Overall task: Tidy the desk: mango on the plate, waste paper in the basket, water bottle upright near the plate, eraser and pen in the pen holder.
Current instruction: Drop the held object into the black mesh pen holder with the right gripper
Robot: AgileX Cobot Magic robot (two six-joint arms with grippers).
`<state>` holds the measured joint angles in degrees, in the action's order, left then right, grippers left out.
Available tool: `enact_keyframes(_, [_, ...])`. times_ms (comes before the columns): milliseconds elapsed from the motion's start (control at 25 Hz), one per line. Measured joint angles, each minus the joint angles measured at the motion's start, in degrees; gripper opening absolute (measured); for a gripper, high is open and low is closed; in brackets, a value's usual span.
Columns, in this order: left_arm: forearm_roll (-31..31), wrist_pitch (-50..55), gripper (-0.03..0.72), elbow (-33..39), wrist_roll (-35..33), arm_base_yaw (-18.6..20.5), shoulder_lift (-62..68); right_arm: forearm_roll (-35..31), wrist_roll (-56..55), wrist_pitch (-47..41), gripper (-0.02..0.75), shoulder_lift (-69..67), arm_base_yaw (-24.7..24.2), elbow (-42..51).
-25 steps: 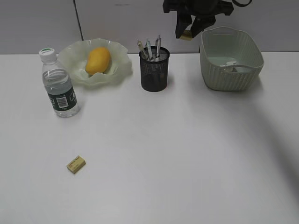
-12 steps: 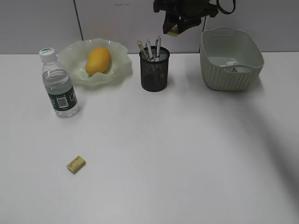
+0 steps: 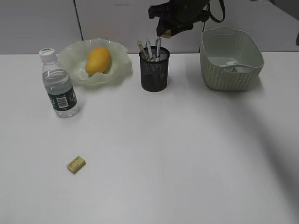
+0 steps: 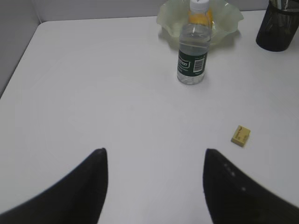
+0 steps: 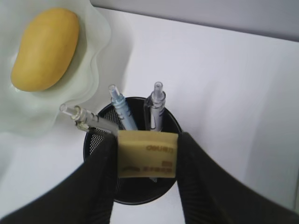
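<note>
My right gripper (image 3: 166,31) (image 5: 147,138) is shut on a yellow eraser (image 5: 147,154) and hangs right above the black mesh pen holder (image 3: 154,71) (image 5: 95,140), which holds three pens (image 3: 149,48) (image 5: 120,110). A second yellow eraser (image 3: 75,164) (image 4: 240,136) lies on the desk (image 3: 187,154) at the front left. The mango (image 3: 98,60) (image 5: 44,49) rests in the ruffled green plate (image 3: 74,56). Upright beside the plate stands the water bottle (image 3: 59,86) (image 4: 193,51). Waste paper (image 3: 232,65) lies inside the basket (image 3: 231,74). My left gripper (image 4: 155,151) is open over bare desk, left of the loose eraser.
A grey wall runs close behind the plate, pen holder and basket. The desk's left edge (image 4: 21,56) shows in the left wrist view.
My right gripper has carried the eraser leftward, from beside the basket to above the pen holder. Everything else stays put.
</note>
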<state>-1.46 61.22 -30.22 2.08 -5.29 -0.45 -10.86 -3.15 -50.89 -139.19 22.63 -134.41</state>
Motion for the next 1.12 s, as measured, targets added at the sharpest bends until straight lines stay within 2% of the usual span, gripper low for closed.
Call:
enact_keyframes(640, [0.0,0.0,0.489,0.0,0.0,0.0,0.0,-1.39,5.72,2.92,0.313,-4.63,1.91,0.0])
enact_keyframes(1120, [0.0,0.0,0.489,0.0,0.0,0.0,0.0,1.04,6.02,3.15,0.313,-4.91,1.99,0.0])
